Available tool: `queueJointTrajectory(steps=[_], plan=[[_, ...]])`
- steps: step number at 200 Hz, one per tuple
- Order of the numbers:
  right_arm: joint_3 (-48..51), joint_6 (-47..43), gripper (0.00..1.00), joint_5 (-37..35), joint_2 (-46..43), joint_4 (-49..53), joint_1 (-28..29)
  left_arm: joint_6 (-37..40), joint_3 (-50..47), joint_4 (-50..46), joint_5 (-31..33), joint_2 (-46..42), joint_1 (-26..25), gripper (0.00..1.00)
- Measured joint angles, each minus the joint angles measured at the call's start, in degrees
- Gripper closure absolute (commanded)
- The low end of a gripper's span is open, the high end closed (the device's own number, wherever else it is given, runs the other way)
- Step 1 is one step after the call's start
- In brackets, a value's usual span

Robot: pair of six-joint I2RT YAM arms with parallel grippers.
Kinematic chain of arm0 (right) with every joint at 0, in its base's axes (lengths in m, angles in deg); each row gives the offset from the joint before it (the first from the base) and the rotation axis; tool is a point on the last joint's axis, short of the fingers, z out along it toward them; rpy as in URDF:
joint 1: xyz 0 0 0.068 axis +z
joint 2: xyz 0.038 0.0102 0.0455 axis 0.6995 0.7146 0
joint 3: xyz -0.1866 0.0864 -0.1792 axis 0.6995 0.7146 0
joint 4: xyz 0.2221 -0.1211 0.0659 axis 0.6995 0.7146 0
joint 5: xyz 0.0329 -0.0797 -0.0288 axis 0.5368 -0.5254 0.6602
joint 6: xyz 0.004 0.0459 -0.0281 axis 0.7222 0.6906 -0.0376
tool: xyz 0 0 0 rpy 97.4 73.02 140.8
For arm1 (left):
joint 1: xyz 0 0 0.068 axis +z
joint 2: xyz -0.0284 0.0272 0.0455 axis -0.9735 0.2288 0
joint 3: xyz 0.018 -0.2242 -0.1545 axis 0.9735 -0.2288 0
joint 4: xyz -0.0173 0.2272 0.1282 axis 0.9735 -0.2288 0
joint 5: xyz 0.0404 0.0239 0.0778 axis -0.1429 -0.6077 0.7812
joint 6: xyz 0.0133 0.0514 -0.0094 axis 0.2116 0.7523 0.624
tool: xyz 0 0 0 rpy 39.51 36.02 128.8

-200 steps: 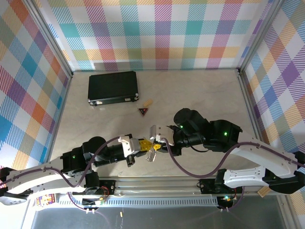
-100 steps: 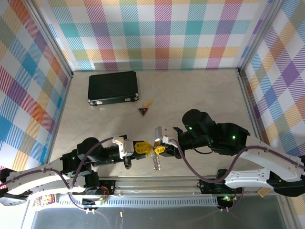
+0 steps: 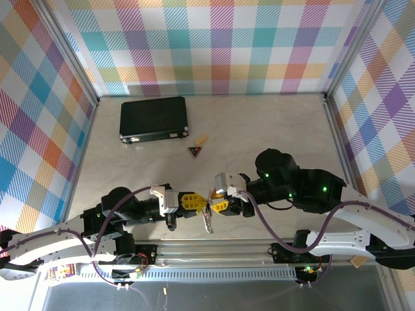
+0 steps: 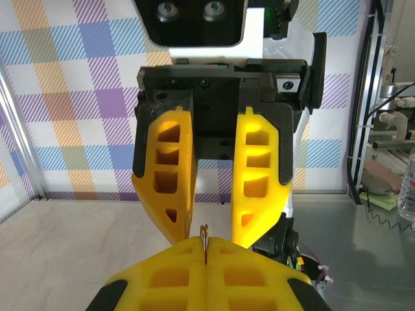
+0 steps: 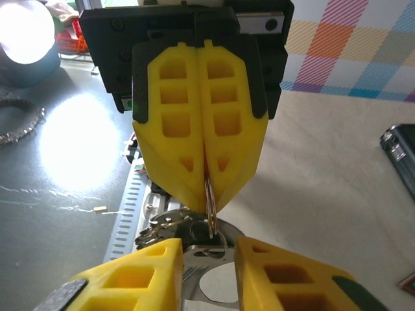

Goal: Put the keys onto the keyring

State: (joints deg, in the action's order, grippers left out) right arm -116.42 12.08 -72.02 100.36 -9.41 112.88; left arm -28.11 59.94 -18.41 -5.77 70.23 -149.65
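Left pincer (image 5: pixel 205 197): clamped shut on thin metal keyring (image 5: pixel 211 214).
Right pincer (image 4: pixel 213 233): parted, empty.
Silver-grey metal keys (image 5: pixel 167 230): dangling below keyring.

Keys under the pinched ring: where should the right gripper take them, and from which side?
Probably the keys just below the keyring, from the right, opposite the shut left gripper pinching it: they hang free there, between the open fingers of the right gripper.
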Motion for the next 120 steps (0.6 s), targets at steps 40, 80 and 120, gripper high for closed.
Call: queueJointTrajectory(steps=[40,80,120], plan=[[4.4,1.6,0.63,1.1,-2.8,-3.3,0.0,-0.2,0.0,0.5,-0.2,-0.5,0.0,1.00],[6.9,3.3,0.64,2.6,-3.3,-6.6,0.0,-0.2,0.0,1.6,-0.4,-0.5,0.0,1.00],[8.0,4.6,0.66,3.7,-3.3,-9.3,0.0,-0.4,0.0,1.7,-0.7,-0.5,0.0,1.00]])
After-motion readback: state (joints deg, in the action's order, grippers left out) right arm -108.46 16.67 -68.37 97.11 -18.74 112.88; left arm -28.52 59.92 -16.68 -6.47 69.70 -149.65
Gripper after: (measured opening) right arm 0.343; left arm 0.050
